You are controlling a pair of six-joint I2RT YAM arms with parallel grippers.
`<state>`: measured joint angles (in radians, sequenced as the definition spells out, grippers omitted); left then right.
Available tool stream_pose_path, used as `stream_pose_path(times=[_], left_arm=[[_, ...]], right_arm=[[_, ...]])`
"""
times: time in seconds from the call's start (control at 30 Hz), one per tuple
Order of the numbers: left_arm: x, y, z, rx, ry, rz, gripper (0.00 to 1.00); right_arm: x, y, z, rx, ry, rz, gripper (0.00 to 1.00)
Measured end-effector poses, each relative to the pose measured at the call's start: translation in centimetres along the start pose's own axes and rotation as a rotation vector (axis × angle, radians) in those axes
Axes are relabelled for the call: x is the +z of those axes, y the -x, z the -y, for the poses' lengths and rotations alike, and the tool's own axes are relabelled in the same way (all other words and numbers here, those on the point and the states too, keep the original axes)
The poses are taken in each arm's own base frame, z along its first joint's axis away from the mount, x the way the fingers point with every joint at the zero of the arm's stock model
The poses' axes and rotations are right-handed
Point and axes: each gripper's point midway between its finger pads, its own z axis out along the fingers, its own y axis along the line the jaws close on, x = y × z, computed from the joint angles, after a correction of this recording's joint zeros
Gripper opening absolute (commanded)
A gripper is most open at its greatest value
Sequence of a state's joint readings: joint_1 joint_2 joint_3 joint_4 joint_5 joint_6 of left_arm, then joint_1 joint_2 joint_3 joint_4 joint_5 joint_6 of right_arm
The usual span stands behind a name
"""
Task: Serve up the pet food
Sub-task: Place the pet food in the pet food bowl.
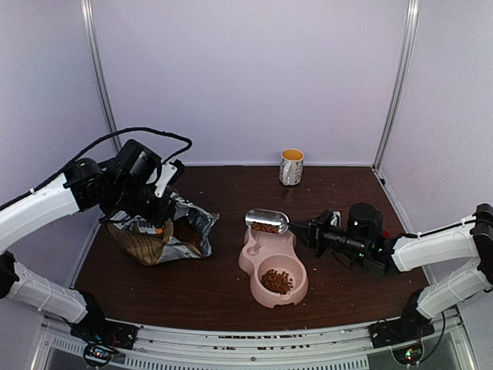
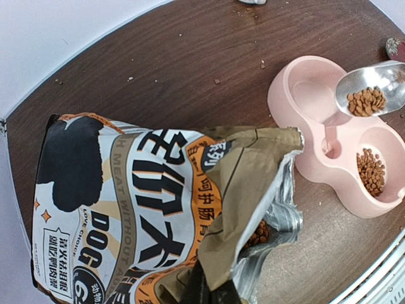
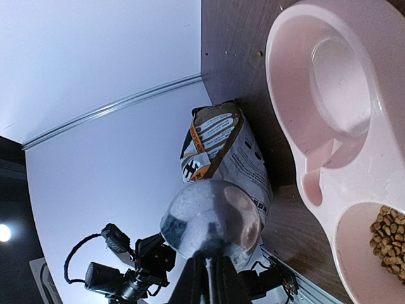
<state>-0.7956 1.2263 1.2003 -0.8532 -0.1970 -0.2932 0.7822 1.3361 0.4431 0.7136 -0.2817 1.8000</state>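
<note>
Hovering above the far compartment of the pink double bowl (image 1: pixel 249 262), the metal scoop (image 1: pixel 266 220) is carrying a small heap of pet food (image 2: pixel 367 101). The right pincer (image 1: pixel 303 229) is clamping the scoop's handle from the right, holding the scoop roughly level. More kibble is lying in the bowl's near compartment, and some is showing inside the torn mouth of the food bag (image 1: pixel 166 240). The left pincer (image 1: pixel 156 214) is pinching the bag's upper edge, closed on it. The bag is sitting on the desk (image 1: pixel 216 289) to the left of the bowl, near it but apart. A mug (image 1: pixel 291 166) is standing at the back of the desk.
</note>
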Motion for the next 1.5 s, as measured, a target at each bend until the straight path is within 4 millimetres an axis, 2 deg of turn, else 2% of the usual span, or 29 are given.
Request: stream_pose_path(times=[0.57,0.93,1.23,1.5], left_arm=[[0.0,0.0,0.0,0.000,0.001,0.000,0.00],[0.0,0.0,0.0,0.000,0.001,0.000,0.00],[-0.1,0.1,-0.1,0.000,0.003,0.005,0.00],[-0.1,0.1,-0.1,0.000,0.004,0.005,0.00]], right_arm=[[-3.2,5.0,0.2,-0.056,-0.050,0.150,0.00],[-3.6,5.5,2.4,-0.103,-0.151,0.167,0.00],[-3.4,5.9,1.9,-0.167,-0.205,0.188,0.00],[-3.8,6.5,3.0,-0.204,-0.282,0.211,0.00]])
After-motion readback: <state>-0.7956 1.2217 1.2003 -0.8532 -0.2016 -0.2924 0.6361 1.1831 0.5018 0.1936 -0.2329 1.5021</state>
